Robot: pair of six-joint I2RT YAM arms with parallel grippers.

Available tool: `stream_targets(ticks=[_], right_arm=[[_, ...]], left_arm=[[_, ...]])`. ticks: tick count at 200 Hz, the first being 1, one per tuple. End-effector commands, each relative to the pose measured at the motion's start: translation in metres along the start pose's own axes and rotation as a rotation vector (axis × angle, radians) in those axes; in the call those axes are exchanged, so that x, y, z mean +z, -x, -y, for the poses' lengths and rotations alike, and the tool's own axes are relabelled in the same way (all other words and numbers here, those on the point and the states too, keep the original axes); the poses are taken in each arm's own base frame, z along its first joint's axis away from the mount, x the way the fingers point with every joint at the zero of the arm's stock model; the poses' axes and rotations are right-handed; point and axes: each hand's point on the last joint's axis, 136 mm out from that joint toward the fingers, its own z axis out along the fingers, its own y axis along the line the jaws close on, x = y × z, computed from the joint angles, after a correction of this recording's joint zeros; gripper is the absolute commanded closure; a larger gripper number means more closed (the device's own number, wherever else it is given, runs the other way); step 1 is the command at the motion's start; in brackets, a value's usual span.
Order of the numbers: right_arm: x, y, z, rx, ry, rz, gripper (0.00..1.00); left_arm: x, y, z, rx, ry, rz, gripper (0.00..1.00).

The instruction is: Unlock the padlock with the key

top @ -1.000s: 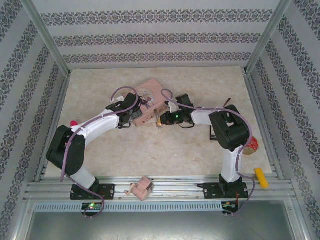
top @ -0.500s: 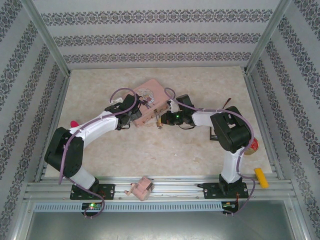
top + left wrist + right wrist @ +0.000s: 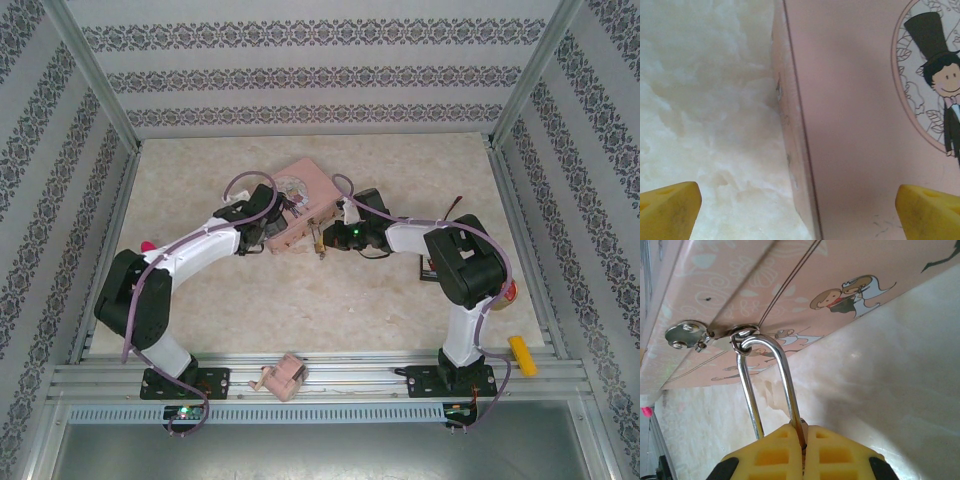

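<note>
Slippage looms: right gripper (image 3: 802, 450), pinched shut on padlock (image 3: 787, 385) at bottom centre, may lose it if pink tin (image 3: 790, 290) shifts; left gripper (image 3: 800, 205) gapes.

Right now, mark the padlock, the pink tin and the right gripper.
padlock (image 3: 785, 377): right wrist view, on the shackle's right leg.
pink tin (image 3: 850, 125): left wrist view, on the bare lid.
right gripper (image 3: 803, 432): right wrist view, where the yellow fingertips meet.

padlock (image 3: 789, 385) | silvery shackle looped through tin hasp (image 3: 715, 333) | body hidden behind right tool (image 3: 803, 440)
</note>
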Motion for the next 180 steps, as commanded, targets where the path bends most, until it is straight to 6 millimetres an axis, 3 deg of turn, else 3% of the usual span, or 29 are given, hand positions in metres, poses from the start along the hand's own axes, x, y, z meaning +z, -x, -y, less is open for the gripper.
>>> stream_targets(ticks=[1, 88, 180], right_arm=[[-0.006, -0.006, 0.014, 0.069, -0.067, 0.004, 1.0], [-0.006, -0.012, 0.026, 0.243, -0.065, 0.034, 1.0], [-0.006, -0.005, 0.027, 0.319, -0.062, 0.087, 1.0]], left_arm=[[0.0, 0.005, 0.005, 0.051, 0.016, 0.017, 0.01], [0.01, 0.0, 0.009, 0.086, 0.04, 0.007, 0.01], [0.019, -0.024, 0.0, 0.058, 0.037, -0.034, 0.01]])
